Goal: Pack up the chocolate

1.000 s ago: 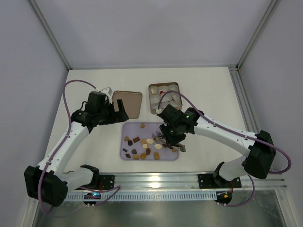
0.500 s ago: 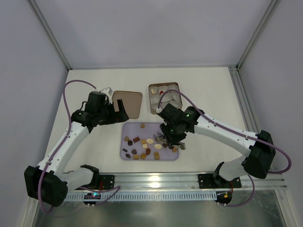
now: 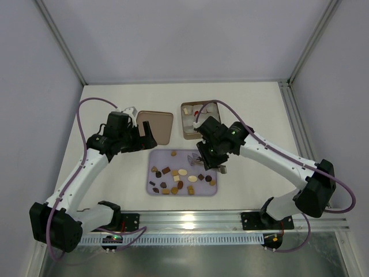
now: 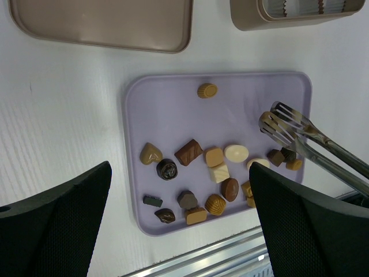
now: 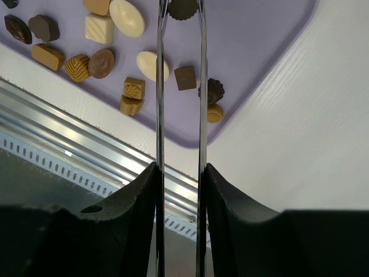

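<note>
Surface: white tabletop inside grey walls; a lavender tray lies near the arms. A gold-brown tin lined with white paper cups lies beyond it, with the tin's lid just to the left.
Chocolate: most pieces lie loose on the tray, crowded toward its near edge; one caramel piece sits alone by the far edge.
Right hand: closed partway round the handles of metal tongs; the tong tips pinch a dark fluted piece over the tray's right part.
Left hand: spread fully wide, holding nothing, hanging near the lid.
Step, as judged: carrying the pinched piece toward the tin.
Risk, slip: the piece is held only at its ribbed rim by thin wire tips; a jolt or a slackened squeeze would probably drop it onto the tray or tabletop.
Risk, squeeze: clamping harder could crack or mark it.
Risk, placing: a low approach may snag a paper cup and tip it out of place.
</note>
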Available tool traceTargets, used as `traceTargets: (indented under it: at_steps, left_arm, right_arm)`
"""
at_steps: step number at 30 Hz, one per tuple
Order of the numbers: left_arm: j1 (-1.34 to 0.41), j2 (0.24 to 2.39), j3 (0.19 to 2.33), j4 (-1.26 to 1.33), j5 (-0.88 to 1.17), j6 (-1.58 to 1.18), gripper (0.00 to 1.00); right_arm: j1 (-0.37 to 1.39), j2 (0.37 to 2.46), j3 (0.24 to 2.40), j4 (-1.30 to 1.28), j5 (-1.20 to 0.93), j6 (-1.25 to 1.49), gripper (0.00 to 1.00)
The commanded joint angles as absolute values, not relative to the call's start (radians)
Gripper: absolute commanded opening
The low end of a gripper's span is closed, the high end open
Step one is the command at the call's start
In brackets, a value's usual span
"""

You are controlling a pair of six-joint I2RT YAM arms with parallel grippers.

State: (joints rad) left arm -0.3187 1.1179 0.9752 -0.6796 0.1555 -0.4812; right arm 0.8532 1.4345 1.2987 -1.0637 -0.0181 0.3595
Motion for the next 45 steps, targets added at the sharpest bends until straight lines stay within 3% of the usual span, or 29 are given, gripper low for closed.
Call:
traceTargets:
  at_steps: [1, 45]
  left_arm:
    - [-0.321, 1.101, 0.971, -0.681, 0.170, -0.463, 1.00]
    - [-0.321, 1.094, 0.968, -0.681, 0.176, -0.463, 1.00]
  right_arm:
    - [0.842, 1.440, 1.356, -1.078, -0.025, 0.334, 0.38]
    - [0.847, 1.431, 1.253, -1.074, -0.028, 0.342, 0.41]
